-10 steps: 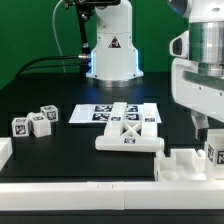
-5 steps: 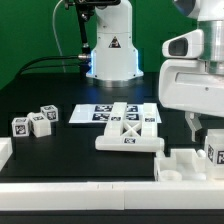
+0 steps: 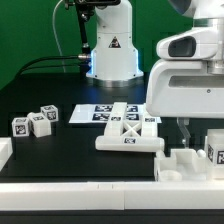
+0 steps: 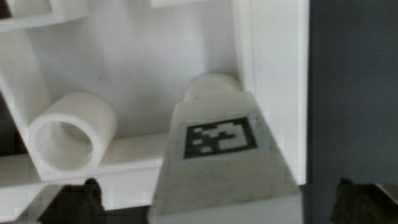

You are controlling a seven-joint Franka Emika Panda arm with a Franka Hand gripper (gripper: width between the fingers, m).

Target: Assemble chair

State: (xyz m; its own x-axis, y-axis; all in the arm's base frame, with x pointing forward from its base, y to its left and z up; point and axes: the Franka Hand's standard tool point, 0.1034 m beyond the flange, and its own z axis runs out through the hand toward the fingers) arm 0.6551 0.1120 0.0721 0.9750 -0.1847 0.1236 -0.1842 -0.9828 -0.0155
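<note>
1. Fronting the scene, plain edge blocks (image 3: pixel 185 166) lay along the near side of the table (image 3: pixel 70 165), at the exterior view's right.
2. Leg (image 3: pixel 214 148), tagged, stood among those edge blocks at the exterior view's right border. The wrist view showed it from above, tag facing the camera, with a hollow round peg (image 4: pixel 71 132) just beside it. Whether the two were joined could not be told.
3. Gripper (image 3: pixel 192 128), jaws spread wide and empty, hung just above the edge blocks and beside the leg. In the wrist view its fingertips (image 4: pixel 71 200) flanked the leg, apart from it on both sides.
4. Step judged in hand: grasp of the leg.
   - Keep the jaws centred over its flat sides.
   - Descend straight until the pads pass the tag.
   - Close squarely so the tapered body does not squirm out.
   - Stay clear of the peg and the edge-block walls, then lift vertically.
5. Panel (image 3: pixel 128 136), X-braced and tagged, lay flat mid-table, unassembled, toward the exterior view's left of the gripper.
6. Blocks (image 3: pixel 38 122), three, chunky and tagged, sat clustered at the exterior view's left, well apart from the panel.
7. Marker board (image 3: pixel 92 114) lay flat behind the panel.
8. Base (image 3: pixel 110 55) of the arm stood farthest back.
</note>
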